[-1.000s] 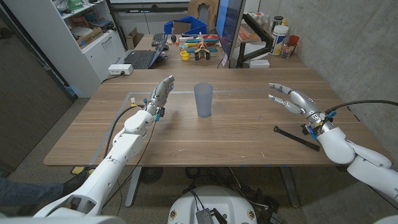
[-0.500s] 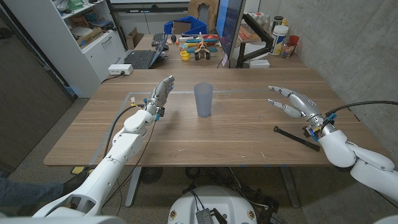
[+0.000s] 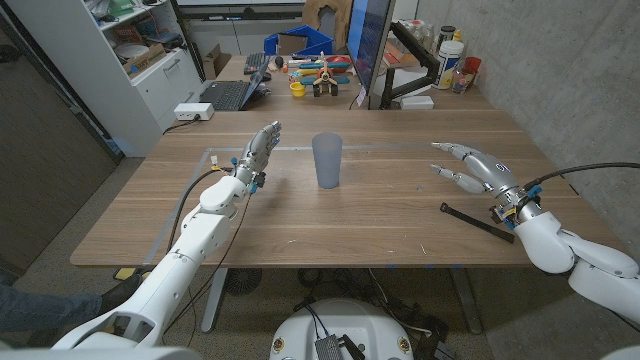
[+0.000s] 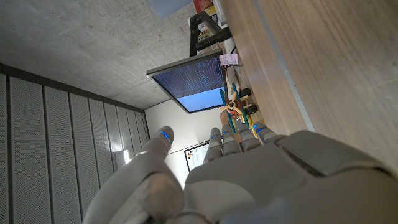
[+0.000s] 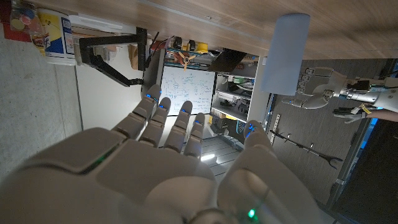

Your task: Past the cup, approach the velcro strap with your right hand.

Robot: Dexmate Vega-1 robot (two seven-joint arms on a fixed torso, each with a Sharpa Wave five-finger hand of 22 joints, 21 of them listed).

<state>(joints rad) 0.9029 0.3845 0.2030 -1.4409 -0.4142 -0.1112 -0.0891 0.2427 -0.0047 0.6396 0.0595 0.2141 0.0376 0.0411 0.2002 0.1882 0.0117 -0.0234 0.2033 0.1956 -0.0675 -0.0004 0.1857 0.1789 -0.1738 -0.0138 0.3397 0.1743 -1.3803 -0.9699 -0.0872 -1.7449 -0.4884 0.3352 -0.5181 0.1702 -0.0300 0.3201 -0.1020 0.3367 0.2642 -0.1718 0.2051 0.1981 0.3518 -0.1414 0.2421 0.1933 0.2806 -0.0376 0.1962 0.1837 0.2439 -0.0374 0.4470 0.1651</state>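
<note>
Nowhere does any writing come out clearly enough to read: the monitor (image 4: 194, 84) in the left wrist view carries rows of light text on a dark blue screen, too small to make out, and the whiteboard (image 5: 186, 93) in the right wrist view bears scribbles just as illegible.

The wooden table (image 3: 300, 215) has a warm brown grain and fills the middle of the head view. A translucent grey-blue cup (image 3: 327, 160) stands upright just above the frame's centre. The black velcro strap (image 3: 478, 221) lies flat at right of centre, slanting down toward the right, well apart from the cup.

The right hand (image 3: 478, 167) sits at the right of the frame, just above the strap and not touching it, fingers spread and reaching toward the frame's centre, holding nothing. The left hand (image 3: 259, 152) is left of the cup, near it but apart, fingers straight and close together, pointing to the upper part of the frame, also holding nothing.

Behind the table, at the top of the frame, a second desk holds a laptop (image 3: 232, 92), colourful toys and bottles. White shelving (image 3: 135, 50) stands at the upper left, and a bare concrete wall (image 3: 570, 70) fills the upper right.
</note>
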